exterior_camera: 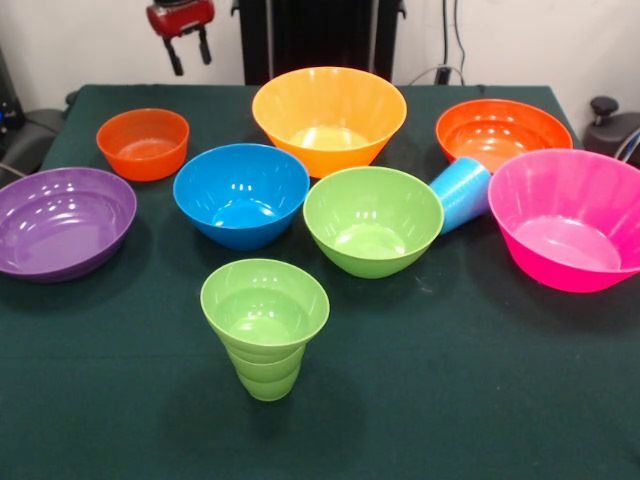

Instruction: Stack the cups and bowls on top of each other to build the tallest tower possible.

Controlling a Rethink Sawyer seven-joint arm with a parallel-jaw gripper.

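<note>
Nothing on the bench [480,400] is stacked yet, as far as I can judge, so the whole tower is left to build. I count seven bowls sitting singly on the dark green cloth: a small orange bowl [143,143] far left, a purple bowl [62,221] at the left edge, a blue bowl [241,194], a large yellow-orange bowl [329,117] behind it, a green bowl [372,220] in the middle, a wide orange bowl [502,132] far right, and a pink bowl [570,218] at the right edge. The lime green cup [265,325] stands upright alone, nearest the camera. The light blue cup [461,193] lies tilted on its side between the green and pink bowls, leaning against the green one. My gripper [188,52] hangs up at the top, well apart from everything, its jaws apart and empty. I can read no brand, label or writing on any piece.
</note>
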